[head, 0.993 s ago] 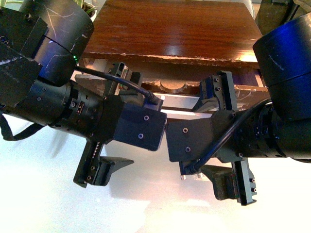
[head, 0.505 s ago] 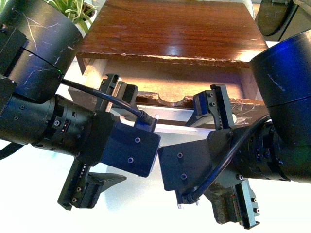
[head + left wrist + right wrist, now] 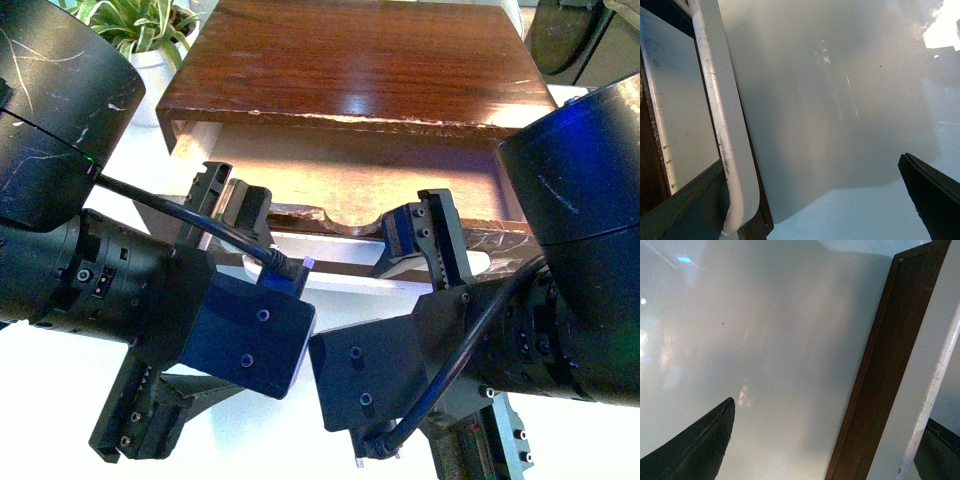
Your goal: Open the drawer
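Observation:
The drawer (image 3: 345, 165) stands pulled out of the dark-brown cabinet (image 3: 350, 55), its pale interior showing behind the front with the half-round notch (image 3: 352, 222). The white bar handle (image 3: 345, 268) runs below the notch. My left gripper (image 3: 810, 200) is open, with the handle (image 3: 722, 125) between its jaws, close to one finger. My right gripper (image 3: 830, 435) is open too, with the handle (image 3: 935, 390) and the drawer's brown front edge (image 3: 875, 390) between its jaws. In the front view both arms fill the foreground, with their upper fingers (image 3: 228, 205) at the drawer front.
The white tabletop (image 3: 40, 400) lies under both grippers and fills most of the two wrist views. A potted plant (image 3: 140, 35) stands behind the cabinet's left corner. A dark object (image 3: 580, 35) sits at the back right.
The drawer has slid further out of the cabinet toward me, showing more pale interior. Both grippers have drawn back toward me with its handle between their jaws.

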### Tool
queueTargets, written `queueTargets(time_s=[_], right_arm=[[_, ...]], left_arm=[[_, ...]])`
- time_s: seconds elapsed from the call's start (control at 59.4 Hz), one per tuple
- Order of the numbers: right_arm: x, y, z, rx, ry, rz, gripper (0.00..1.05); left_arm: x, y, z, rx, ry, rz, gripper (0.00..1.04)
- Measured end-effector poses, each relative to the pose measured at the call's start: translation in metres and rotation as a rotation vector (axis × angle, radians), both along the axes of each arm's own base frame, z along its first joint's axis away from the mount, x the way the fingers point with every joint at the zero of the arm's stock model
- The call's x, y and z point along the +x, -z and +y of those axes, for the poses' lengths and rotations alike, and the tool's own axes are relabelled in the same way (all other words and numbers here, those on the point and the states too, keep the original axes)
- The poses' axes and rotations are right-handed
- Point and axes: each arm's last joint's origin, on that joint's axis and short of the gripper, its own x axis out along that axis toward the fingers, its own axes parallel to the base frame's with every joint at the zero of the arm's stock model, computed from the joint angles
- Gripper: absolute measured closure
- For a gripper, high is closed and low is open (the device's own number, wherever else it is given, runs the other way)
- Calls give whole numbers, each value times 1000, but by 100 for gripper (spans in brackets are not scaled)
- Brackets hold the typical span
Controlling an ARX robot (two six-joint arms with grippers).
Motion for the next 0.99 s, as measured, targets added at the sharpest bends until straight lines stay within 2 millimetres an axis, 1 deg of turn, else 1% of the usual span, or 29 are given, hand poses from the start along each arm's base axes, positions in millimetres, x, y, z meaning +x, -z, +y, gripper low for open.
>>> queueTargets(time_s=[0.539, 0.993], right_arm=[[-4, 0, 2, -17, -9, 3, 9], [-5, -1, 1, 4, 6, -17, 9]], left_arm=[[-3, 0, 1, 3, 9, 3, 8], [-3, -2, 2, -10, 4, 10, 8]])
